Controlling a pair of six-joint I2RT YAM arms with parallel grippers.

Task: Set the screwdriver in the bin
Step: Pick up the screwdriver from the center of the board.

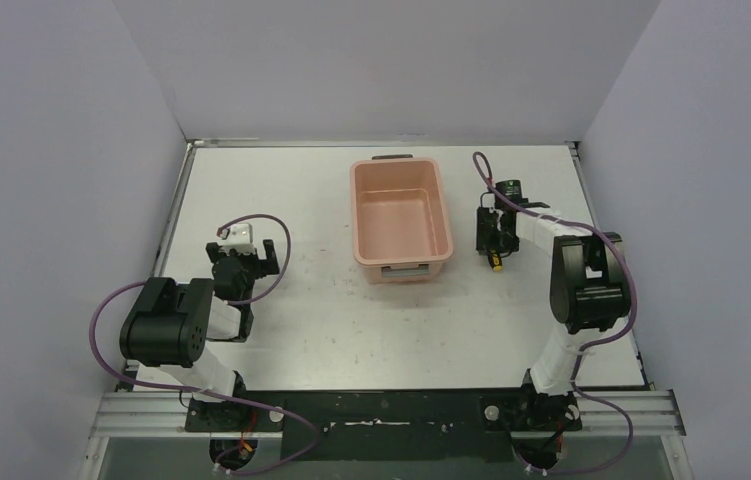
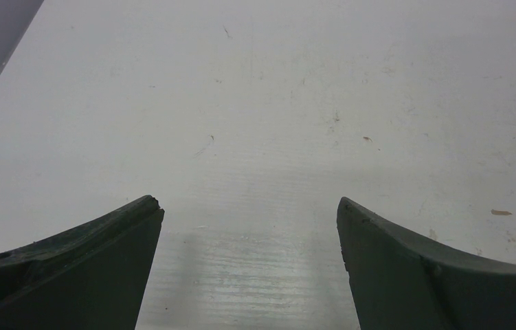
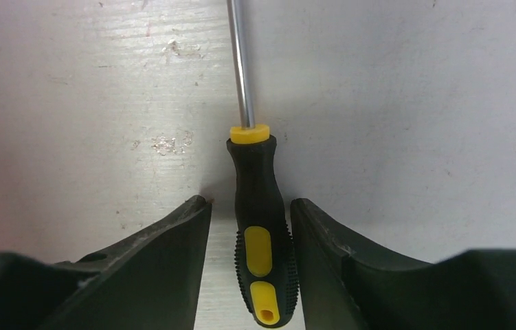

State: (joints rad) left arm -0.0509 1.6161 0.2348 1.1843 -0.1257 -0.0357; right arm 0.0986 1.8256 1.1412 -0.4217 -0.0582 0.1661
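Observation:
The screwdriver [image 3: 260,256] lies flat on the white table, black-and-yellow handle toward the camera and thin metal shaft pointing away. My right gripper [image 3: 249,203] is down at the table and straddles the handle. The right finger touches the handle; a strip of table shows between the left finger and the handle. In the top view the right gripper [image 1: 496,245] sits just right of the salmon-pink bin [image 1: 356,215], with the screwdriver's yellow end [image 1: 497,266] showing under it. The bin is empty. My left gripper [image 1: 242,255] is open and empty over bare table, also in its wrist view [image 2: 249,206].
The bin stands at the middle back of the table, long side running front to back. Grey walls enclose the table on three sides. Purple cables loop from both arms. The table [image 1: 391,330] has small scuff marks.

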